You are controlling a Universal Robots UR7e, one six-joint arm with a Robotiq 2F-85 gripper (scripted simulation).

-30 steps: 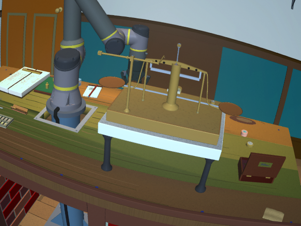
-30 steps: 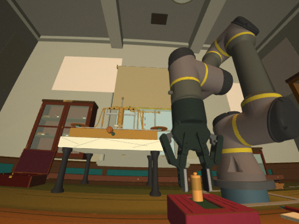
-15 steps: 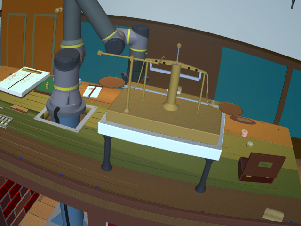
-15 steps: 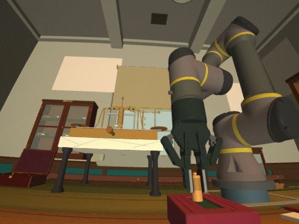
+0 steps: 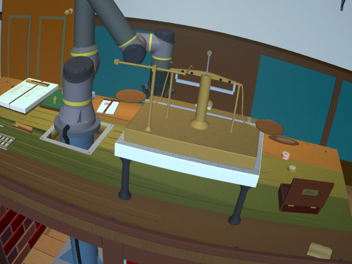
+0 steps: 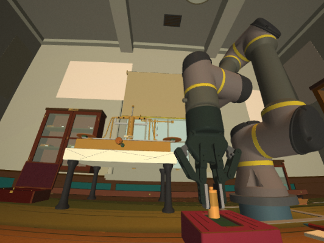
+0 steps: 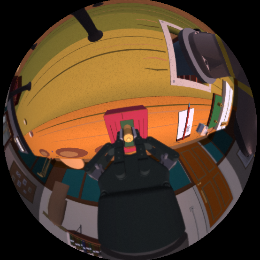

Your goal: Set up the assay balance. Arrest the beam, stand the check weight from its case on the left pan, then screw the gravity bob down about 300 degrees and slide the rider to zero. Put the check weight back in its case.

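Observation:
From the side camera my gripper and the case are hidden behind the balance (image 5: 196,113). The brass check weight (image 6: 213,203) (image 7: 127,134) stands upright in the green recess of its red case (image 6: 228,227) (image 7: 126,126) and is clamped between the fingers of my gripper (image 6: 213,200) (image 7: 128,138), which reaches straight down onto it. The case sits on the orange strip of the bench behind the balance, near my arm's base (image 5: 76,113). The balance's beam is about level, with both pans at about the same height.
A dark wooden box (image 5: 305,196) sits open at the bench's right end, with two small round pieces (image 5: 285,155) near it. A notepad with a red pencil (image 7: 185,123) lies right of the case. A white open book (image 5: 25,93) lies at the far left.

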